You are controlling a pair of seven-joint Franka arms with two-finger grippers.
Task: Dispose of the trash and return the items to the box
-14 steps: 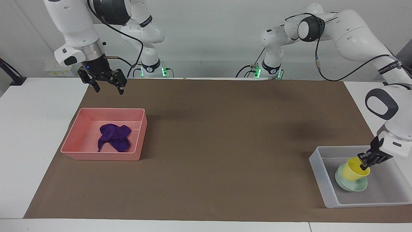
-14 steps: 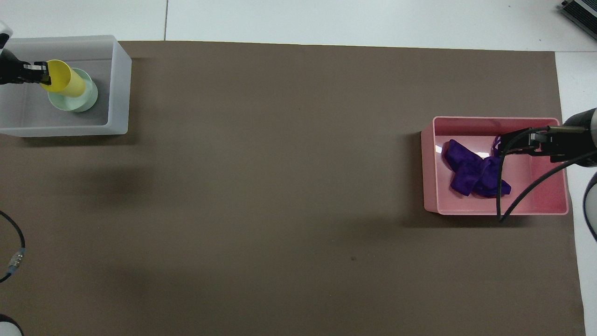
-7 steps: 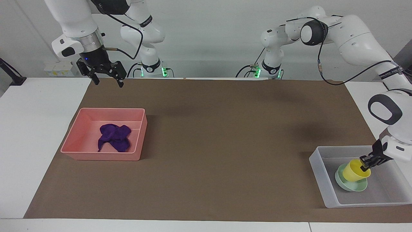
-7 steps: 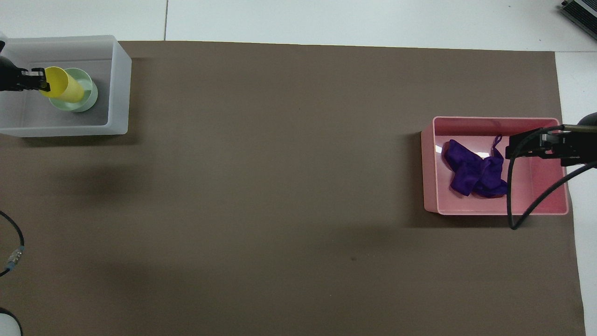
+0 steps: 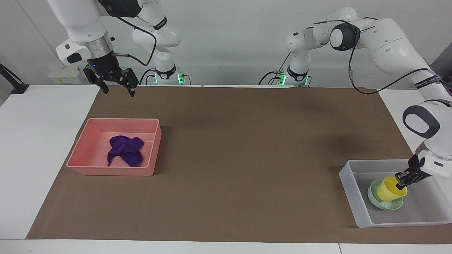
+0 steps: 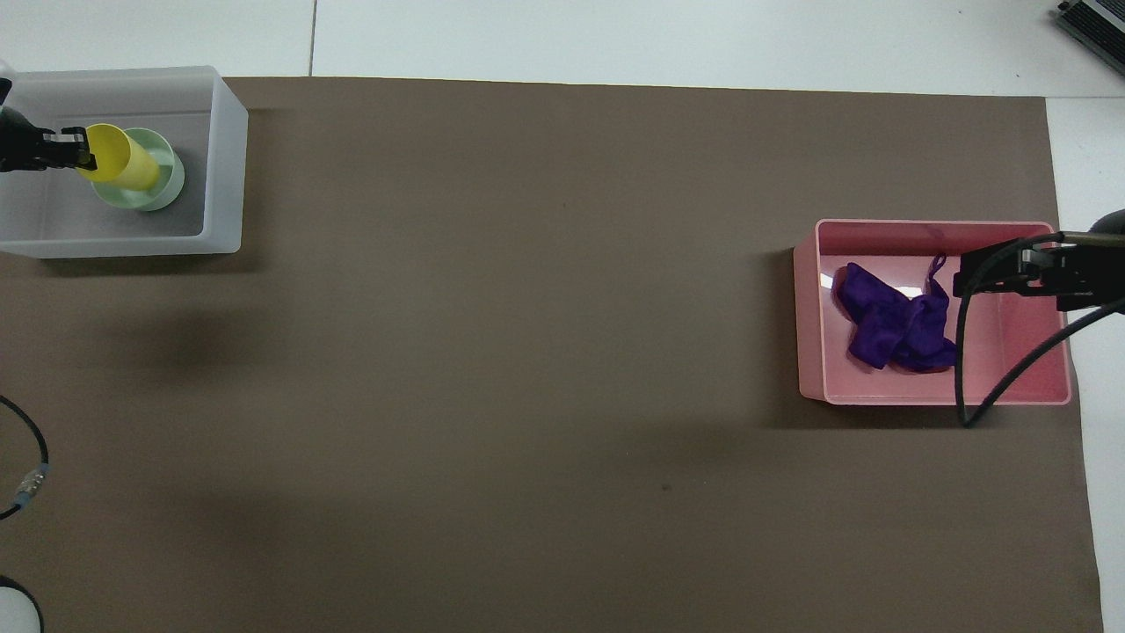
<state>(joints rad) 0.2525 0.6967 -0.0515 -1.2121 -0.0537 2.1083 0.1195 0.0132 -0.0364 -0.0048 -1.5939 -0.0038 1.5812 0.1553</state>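
Low in the box (image 5: pixel 348 185), left fingers (image 5: pixel 400 183) pinch the cup (image 5: pixel 388 188); right fingers (image 5: pixel 102 87) spread, empty.

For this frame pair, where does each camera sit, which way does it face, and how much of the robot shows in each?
Facing view: high across the table, looking at the robots; both arms show in large part, right claw raised near the pink tray, left claw at the yellow cup.
Overhead view: above the robots' end, looking steeply down; only claw tips show.
Shared: pink tray with purple cloth, frosted box holding cup and green bowl.
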